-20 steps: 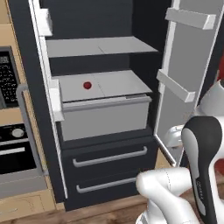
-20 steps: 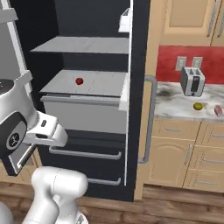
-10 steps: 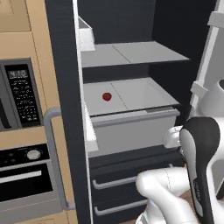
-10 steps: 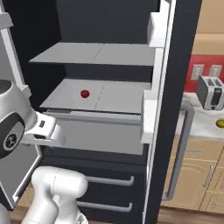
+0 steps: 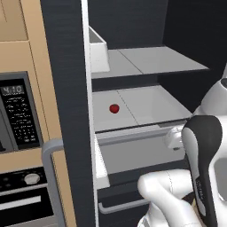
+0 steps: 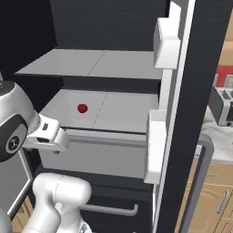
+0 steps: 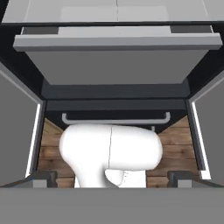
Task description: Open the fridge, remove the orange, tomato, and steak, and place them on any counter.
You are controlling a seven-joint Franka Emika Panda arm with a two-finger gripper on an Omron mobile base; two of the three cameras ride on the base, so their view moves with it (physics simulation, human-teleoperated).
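The fridge [image 5: 66, 66] stands open, both dark doors swung out, its right door [image 6: 205, 68] close to the camera. The tomato [image 5: 114, 108], a small red ball, lies on the lower grey shelf [image 6: 82, 108] above the pale bin drawer [image 7: 118, 61]. My gripper [image 7: 112, 181] is open with nothing between its fingertips [image 7: 41, 179]; it hangs low in front of the fridge, facing the bin and the dark drawer handle [image 7: 116, 118]. My hand [image 6: 45, 136] sits roughly centred in front of the bin drawer. The orange and the steak are out of view. A strip of counter [image 6: 220, 143] shows at far right.
A steel microwave [image 5: 17, 115] and wall oven [image 5: 22, 195] stand left of the fridge. White door bins [image 5: 97, 51] [image 6: 166, 43] jut from the doors. A toaster [image 6: 221, 105] sits on the counter. A grey bar handle [image 6: 200, 182] sticks out low on the right door.
The whole picture has shifted and the fridge looms larger: the base has driven closer to it. The tomato stays on its shelf. The gripper stays open.
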